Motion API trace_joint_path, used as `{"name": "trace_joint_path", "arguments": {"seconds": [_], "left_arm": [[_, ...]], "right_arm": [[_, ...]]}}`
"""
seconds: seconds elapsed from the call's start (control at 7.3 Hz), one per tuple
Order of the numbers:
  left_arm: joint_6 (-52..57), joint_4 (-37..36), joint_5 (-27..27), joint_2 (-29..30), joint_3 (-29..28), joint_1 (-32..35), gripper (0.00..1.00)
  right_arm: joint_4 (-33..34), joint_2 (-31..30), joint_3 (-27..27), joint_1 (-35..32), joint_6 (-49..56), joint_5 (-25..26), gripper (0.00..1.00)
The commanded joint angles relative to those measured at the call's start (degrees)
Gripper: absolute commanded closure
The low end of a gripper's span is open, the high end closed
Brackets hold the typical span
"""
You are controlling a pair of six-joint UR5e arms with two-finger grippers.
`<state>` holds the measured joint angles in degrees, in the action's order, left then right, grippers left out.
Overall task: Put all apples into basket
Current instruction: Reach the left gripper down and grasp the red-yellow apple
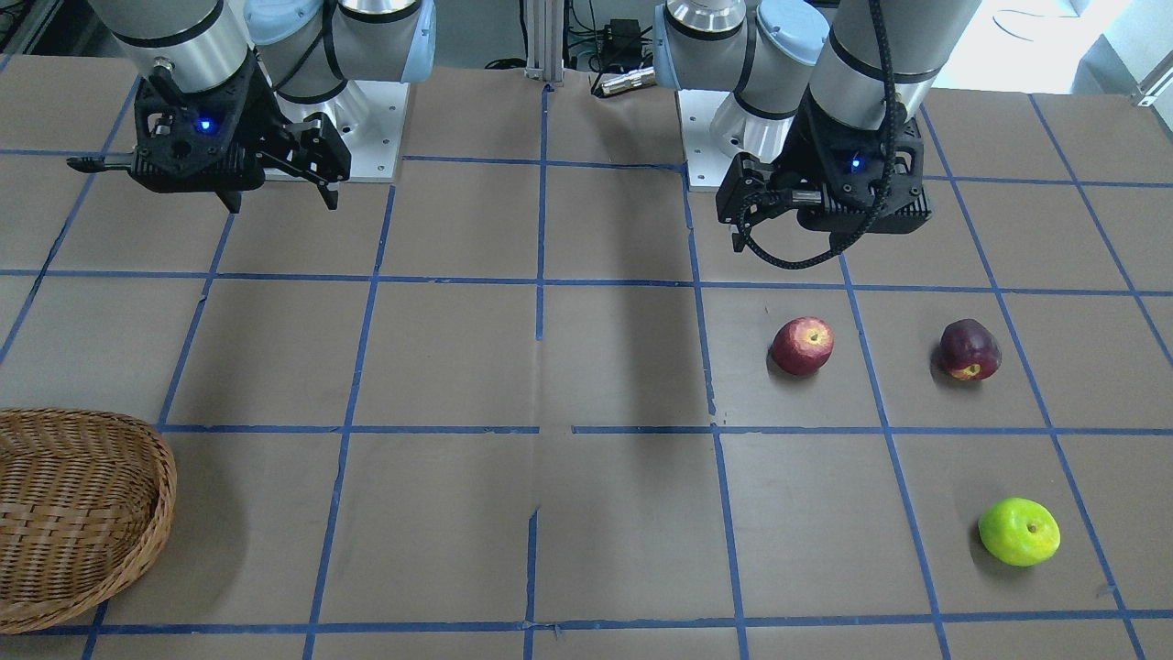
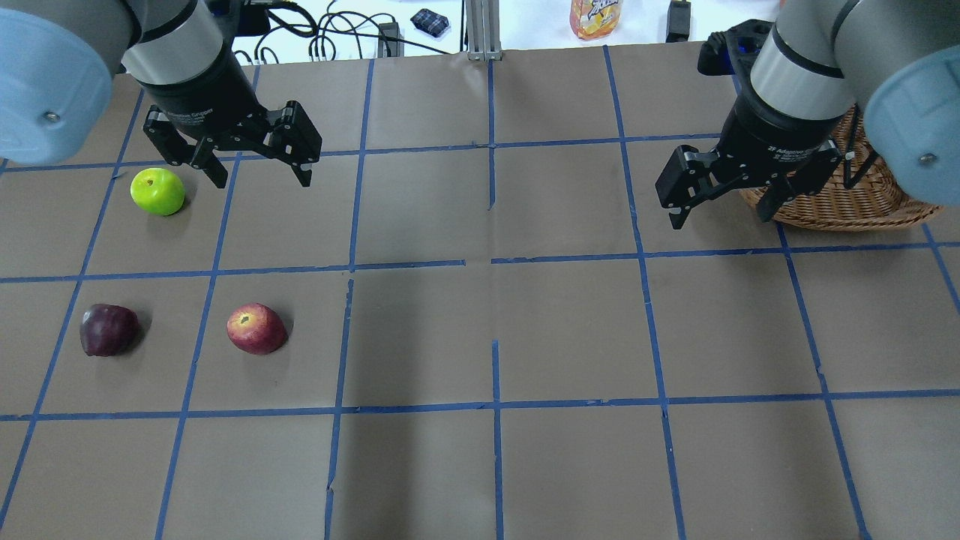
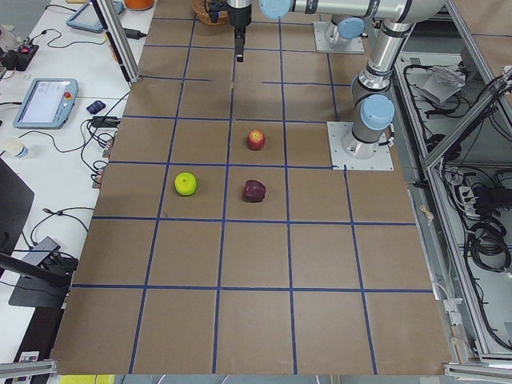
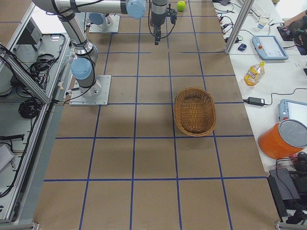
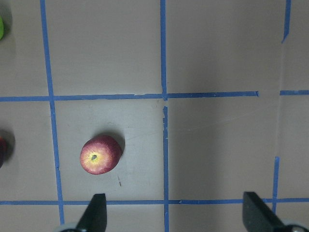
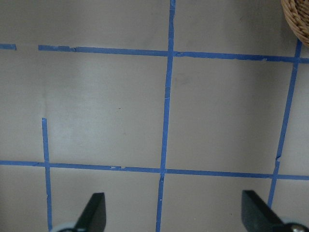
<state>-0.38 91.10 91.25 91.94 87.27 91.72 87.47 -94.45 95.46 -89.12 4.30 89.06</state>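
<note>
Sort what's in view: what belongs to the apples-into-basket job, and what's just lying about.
Job: red apple, maroon apple and green apple, all on the table; the empty basket; left gripper and right gripper, both open.

Lying about: drink bottle, orange container, teach pendant and power adapter, on the side bench.

Three apples lie apart on the robot's left side: a red apple [image 2: 256, 328], stem end up; a maroon apple [image 2: 109, 329] level with it, farther left; a lime green apple [image 2: 157, 191] farther forward. The oval wicker basket [image 4: 194, 112] sits upright, well apart, far right
</note>
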Motion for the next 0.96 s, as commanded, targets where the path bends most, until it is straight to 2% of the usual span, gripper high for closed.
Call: {"name": "trace_joint_path", "arguments": {"seconds": [0.0,0.41,0.55,0.82], "left_arm": [[0.12,-0.13,-0.02,-0.18,0.18,0.21,0.00],[3.17,0.39,0.16,0.69,0.88,-2.15,0.00],[6.33,-0.73,0.42,0.87,3.76,-3.47,0.00],[13.77,-15.52,0.51,0.52,16.02,-9.07,0.00]], "right_arm": [[-0.11,-0.03,-0.19,0.00,-0.08,0.06,0.00],[-0.02,-0.20,0.43,0.00,-0.17,0.15,0.00],[-0.02,-0.29,0.43,0.00,-0.43,0.15,0.00],[0.07,-0.20,0.43,0.00,-0.52,0.06,0.00]]}}
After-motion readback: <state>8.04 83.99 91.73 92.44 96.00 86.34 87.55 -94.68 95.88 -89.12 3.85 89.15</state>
